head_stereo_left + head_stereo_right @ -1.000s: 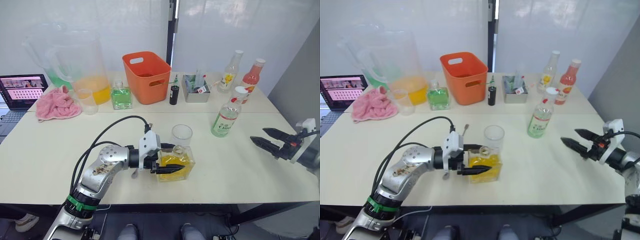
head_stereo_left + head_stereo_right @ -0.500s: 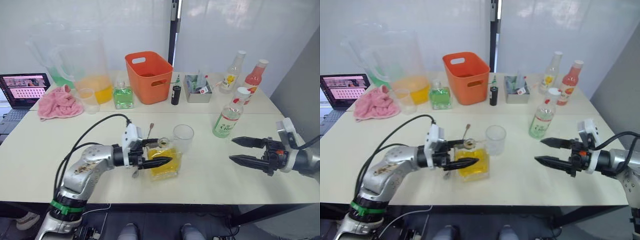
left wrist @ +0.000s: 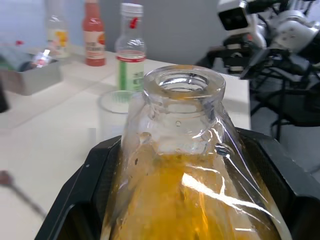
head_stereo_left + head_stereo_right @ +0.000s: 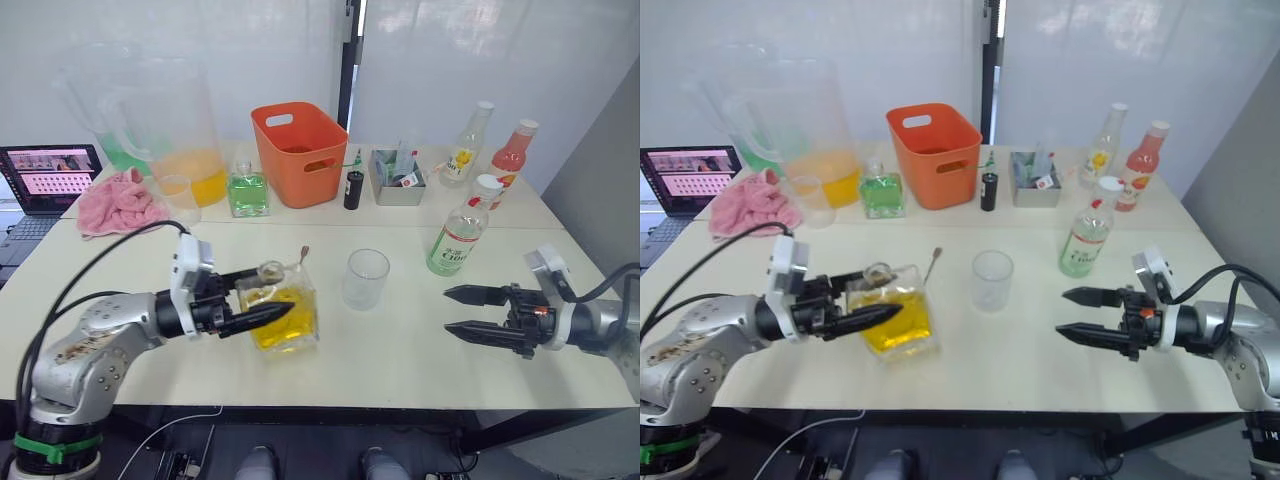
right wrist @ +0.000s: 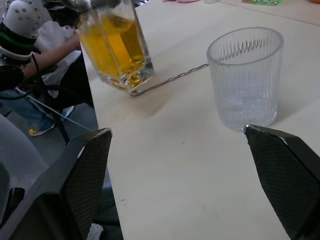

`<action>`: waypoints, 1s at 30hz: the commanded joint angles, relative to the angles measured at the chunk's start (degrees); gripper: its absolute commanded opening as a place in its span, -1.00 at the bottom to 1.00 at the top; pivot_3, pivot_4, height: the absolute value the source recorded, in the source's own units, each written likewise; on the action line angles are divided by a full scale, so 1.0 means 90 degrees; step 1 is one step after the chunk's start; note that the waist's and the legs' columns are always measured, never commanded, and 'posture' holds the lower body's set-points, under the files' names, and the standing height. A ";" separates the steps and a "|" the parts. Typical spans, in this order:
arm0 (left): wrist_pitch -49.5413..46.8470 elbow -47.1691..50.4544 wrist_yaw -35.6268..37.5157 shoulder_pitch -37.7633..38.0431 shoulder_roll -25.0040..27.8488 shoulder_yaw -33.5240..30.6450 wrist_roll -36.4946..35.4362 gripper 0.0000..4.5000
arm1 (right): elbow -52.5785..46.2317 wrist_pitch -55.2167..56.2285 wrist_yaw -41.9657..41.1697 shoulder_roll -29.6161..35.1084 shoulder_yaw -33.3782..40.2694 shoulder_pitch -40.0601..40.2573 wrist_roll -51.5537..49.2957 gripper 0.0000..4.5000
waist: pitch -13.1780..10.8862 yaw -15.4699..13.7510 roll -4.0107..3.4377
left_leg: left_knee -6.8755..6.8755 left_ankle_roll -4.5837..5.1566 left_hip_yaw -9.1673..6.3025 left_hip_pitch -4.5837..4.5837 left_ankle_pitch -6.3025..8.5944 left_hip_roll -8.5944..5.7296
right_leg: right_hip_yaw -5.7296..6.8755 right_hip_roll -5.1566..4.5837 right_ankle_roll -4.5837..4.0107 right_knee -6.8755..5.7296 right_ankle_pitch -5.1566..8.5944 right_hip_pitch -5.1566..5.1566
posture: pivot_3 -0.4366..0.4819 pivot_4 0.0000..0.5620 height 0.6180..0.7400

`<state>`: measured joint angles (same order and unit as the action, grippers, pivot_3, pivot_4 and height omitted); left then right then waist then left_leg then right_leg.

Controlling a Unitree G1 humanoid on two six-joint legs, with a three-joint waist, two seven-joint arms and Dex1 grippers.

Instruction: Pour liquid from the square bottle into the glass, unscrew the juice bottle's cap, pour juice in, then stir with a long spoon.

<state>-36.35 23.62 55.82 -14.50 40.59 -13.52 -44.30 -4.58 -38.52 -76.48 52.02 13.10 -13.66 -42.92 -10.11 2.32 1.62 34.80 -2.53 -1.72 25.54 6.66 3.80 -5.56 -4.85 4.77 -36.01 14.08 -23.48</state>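
1. Head views: one left gripper [image 4: 262,308] has its two black fingers clamped on the sides of one square bottle [image 4: 281,318] of yellow liquid, which is held up over the near left of the table [image 4: 400,350], tilted slightly. One glass [image 4: 366,278], empty, stands just right of it, apart from it. One juice bottle [image 4: 459,236] with its white cap [image 4: 487,184] on stands farther right and a little farther back. One long spoon [image 4: 931,264] lies on the table behind the square bottle, between bottle and glass. One right gripper [image 4: 462,311], fingers spread wide, hovers at the near right, pointing left toward the glass, holding nothing.
2. Far side, same views: one orange basket [image 4: 299,154], two large pitchers [image 4: 160,125], one green square bottle [image 4: 247,190], one pink cloth [image 4: 119,201], one laptop [image 4: 45,177], one yellow-labelled bottle [image 4: 464,142], one pink-red bottle [image 4: 510,150].
3. Left wrist view: the square bottle's open neck stands clear beyond the two fingers [image 3: 95,192], which press on its body.
4. Right wrist view: two spread fingertips [image 5: 89,171] frame the glass; the spoon's end only overlaps in view with the square bottle's base.
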 commanded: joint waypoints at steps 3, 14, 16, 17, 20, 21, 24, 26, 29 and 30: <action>0.0280 -0.0217 -0.0719 -0.0580 0.0068 -0.0030 0.0561 0.24 | -0.0201 0.0203 0.0080 -0.0221 -0.0012 -0.0085 -0.0028 0.99 | -0.0004 -0.0036 0.0008 | 0.0001 0.0000 -0.0001 0.0000 0.0000 0.0000 | 0.0002 0.0000 0.0000 -0.0001 0.0000 -0.0001 | -0.05 -0.47 0.76; 0.1125 -0.1494 -0.1599 -0.2113 -0.0268 0.1298 0.2679 0.24 | -0.0749 0.0214 0.0672 -0.0596 0.0205 0.0329 -0.0183 0.99 | -0.0022 -0.0160 0.0043 | 0.0004 -0.0003 -0.0001 0.0064 -0.0003 0.0000 | 0.0005 0.0001 0.0012 -0.0008 -0.0018 -0.0067 | -0.05 -0.47 0.76; 0.1356 -0.1777 -0.1493 -0.2514 -0.0294 0.1638 0.3026 0.24 | -0.0859 0.0256 0.0871 -0.0718 0.0281 0.0434 -0.0193 0.99 | -0.0025 -0.0192 0.0049 | 0.0007 -0.0005 -0.0002 0.0080 -0.0005 -0.0002 | 0.0004 0.0002 0.0047 -0.0009 -0.0039 -0.0078 | -0.05 -0.47 0.76; 0.1446 -0.1888 -0.1474 -0.2642 -0.0343 0.1713 0.3110 0.24 | -0.0892 0.0278 0.0957 -0.0767 0.0315 0.0464 -0.0199 0.99 | -0.0026 -0.0192 0.0049 | 0.0006 -0.0005 -0.0002 0.0081 -0.0005 -0.0003 | 0.0004 0.0002 0.0049 -0.0007 -0.0039 -0.0079 | -0.05 -0.47 0.76; 0.1749 -0.2310 -0.1383 -0.3076 -0.0628 0.1929 0.3271 0.24 | -0.1043 0.0300 0.1151 -0.0887 0.0383 0.0583 -0.0233 0.99 | -0.0026 -0.0196 0.0050 | 0.0003 -0.0006 -0.0002 0.0084 -0.0005 -0.0003 | 0.0003 0.0002 0.0049 -0.0005 -0.0039 -0.0079 | -0.05 -0.47 0.76; 0.1894 -0.2519 -0.1352 -0.3284 -0.0770 0.2028 0.3354 0.24 | -0.1099 0.0313 0.1229 -0.0930 0.0408 0.0637 -0.0243 0.99 | -0.0026 -0.0205 0.0049 | 0.0004 -0.0005 -0.0002 0.0083 -0.0005 -0.0002 | 0.0004 0.0002 0.0049 -0.0005 -0.0039 -0.0079 | -0.05 -0.47 0.76; 0.2409 -0.3072 -0.1330 -0.3766 -0.1109 0.2267 0.3687 0.24 | -0.1222 0.0392 0.1486 -0.1052 0.0519 0.0755 -0.0226 0.99 | -0.0027 -0.0227 0.0051 | 0.0006 -0.0005 -0.0003 0.0084 -0.0005 -0.0003 | 0.0005 0.0002 0.0050 -0.0005 -0.0040 -0.0079 | -0.05 -0.47 0.76; 0.2778 -0.3371 -0.1377 -0.3996 -0.1263 0.2449 0.3972 0.24 | -0.1303 0.0432 0.1659 -0.1141 0.0603 0.0812 -0.0236 0.99 | -0.0027 -0.0229 0.0051 | 0.0005 -0.0005 -0.0003 0.0084 -0.0005 -0.0003 | 0.0004 0.0002 0.0051 -0.0005 -0.0040 -0.0078 | -0.05 -0.47 0.76; 0.3428 -0.3897 -0.1613 -0.4238 -0.1522 0.2635 0.4432 0.24 | -0.1420 0.0487 0.1767 -0.1179 0.0701 0.0944 -0.0243 0.99 | -0.0027 -0.0193 0.0051 | 0.0004 -0.0005 -0.0003 0.0084 -0.0005 -0.0003 | 0.0003 0.0002 0.0050 -0.0006 -0.0040 -0.0080 | -0.05 -0.47 0.76; 0.3599 -0.4042 -0.1668 -0.4287 -0.1585 0.2662 0.4545 0.24 | -0.1445 0.0500 0.1787 -0.1176 0.0721 0.0978 -0.0251 0.99 | -0.0027 -0.0185 0.0051 | 0.0004 -0.0005 -0.0003 0.0084 -0.0005 -0.0004 | 0.0003 0.0002 0.0050 -0.0007 -0.0040 -0.0079 | -0.05 -0.47 0.76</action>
<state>-8.90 -13.84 42.92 -49.95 26.39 11.93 -4.83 -15.54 -35.32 -60.75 41.25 17.16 -5.15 -44.00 -10.35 0.66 2.08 34.84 -2.58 -1.75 26.30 6.61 3.77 -5.54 -4.83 5.23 -36.07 13.72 -24.20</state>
